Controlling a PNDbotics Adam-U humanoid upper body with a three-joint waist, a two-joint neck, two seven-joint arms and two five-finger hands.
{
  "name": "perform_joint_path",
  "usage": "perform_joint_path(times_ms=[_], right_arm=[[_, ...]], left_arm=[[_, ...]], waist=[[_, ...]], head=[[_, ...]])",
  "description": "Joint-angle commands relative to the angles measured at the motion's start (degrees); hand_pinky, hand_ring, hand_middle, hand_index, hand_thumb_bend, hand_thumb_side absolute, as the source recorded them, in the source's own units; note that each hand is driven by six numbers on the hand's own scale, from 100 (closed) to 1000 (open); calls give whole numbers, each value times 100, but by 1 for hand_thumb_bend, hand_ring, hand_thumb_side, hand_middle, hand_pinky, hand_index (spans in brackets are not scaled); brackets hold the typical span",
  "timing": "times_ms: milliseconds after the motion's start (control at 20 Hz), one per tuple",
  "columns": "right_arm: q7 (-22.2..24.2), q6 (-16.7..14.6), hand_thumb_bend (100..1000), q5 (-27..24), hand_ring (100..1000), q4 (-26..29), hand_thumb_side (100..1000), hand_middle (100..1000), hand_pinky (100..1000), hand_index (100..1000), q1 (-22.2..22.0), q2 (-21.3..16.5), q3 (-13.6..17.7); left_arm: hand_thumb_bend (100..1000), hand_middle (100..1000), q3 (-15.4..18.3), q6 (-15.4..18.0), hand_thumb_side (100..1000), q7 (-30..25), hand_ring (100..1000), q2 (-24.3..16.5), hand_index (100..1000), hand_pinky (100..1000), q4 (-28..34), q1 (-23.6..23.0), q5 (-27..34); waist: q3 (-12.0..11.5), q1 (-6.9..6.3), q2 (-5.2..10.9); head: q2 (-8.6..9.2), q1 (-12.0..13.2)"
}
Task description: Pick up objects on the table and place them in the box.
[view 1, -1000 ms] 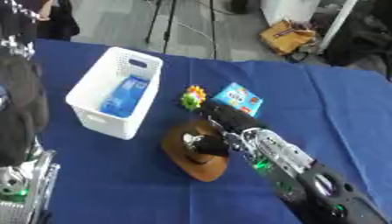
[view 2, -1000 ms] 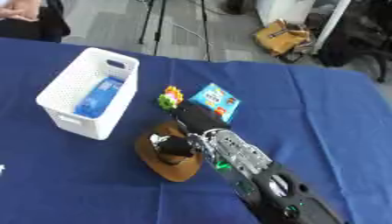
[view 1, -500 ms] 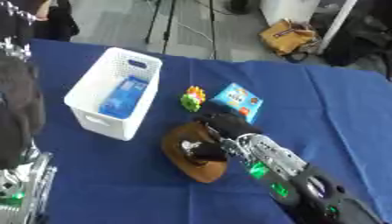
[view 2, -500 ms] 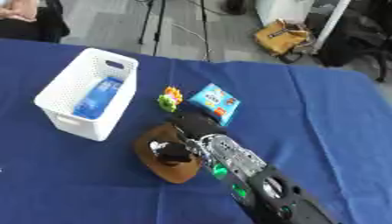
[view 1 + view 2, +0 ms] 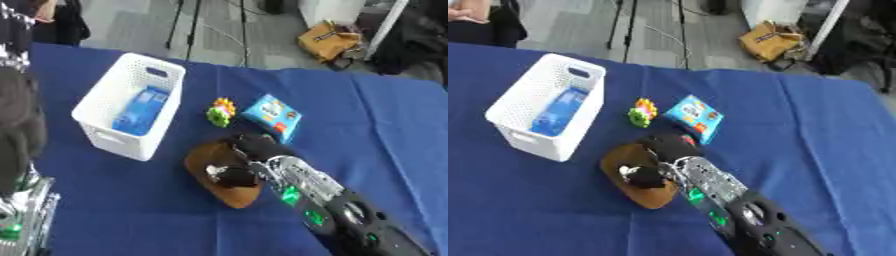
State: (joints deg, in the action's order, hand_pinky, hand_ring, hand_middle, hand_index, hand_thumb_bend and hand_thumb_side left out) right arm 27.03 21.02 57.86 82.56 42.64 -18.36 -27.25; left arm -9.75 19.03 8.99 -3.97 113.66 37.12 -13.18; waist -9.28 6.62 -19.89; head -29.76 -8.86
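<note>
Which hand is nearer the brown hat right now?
The right hand: it lies on the brown hat, fingers open over it. The left hand shows only in the left eye view, raised at the left edge, past the white box.

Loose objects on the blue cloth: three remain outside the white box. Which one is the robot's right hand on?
The brown hat-shaped object. The right hand rests on it, fingers open over its middle. The small yellow-green toy and blue packet lie untouched, farther back beside the white box.
</note>
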Motion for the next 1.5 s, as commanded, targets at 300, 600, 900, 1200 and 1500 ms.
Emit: perform_joint_path(times_ms=[300,600,900,1200,1500], right_arm=[[8,-118,351,-92,935,-27,998,888,778,996,128,-68,6],[112,-220,348,-40,948,15,991,884,779,978,113,-99,-22],[248,-285,306,-32,924,70,902,866,719,950,72,-141,-13],[634,-305,371,60,924,154,633,869,693,955,48,-195,-45],[928,-276,427,144,928,171,510,873,673,952,60,-200,-11]], left_arm=[[100,803,-30,7,1000,-25,871,41,788,930,93,138,27],[100,799,-28,12,1000,-25,866,42,785,931,93,121,23],[100,796,-25,24,1000,-23,862,62,782,933,93,121,13],[100,794,-10,28,1000,14,862,69,781,954,93,87,20],[100,790,-13,36,1000,60,861,87,778,976,93,89,46]], waist=[[-30,-31,75],[4,-18,80],[37,-22,93],[79,-25,129],[80,-38,122]], head=[[79,-48],[74,-46],[69,-44],[51,-29],[61,-57]])
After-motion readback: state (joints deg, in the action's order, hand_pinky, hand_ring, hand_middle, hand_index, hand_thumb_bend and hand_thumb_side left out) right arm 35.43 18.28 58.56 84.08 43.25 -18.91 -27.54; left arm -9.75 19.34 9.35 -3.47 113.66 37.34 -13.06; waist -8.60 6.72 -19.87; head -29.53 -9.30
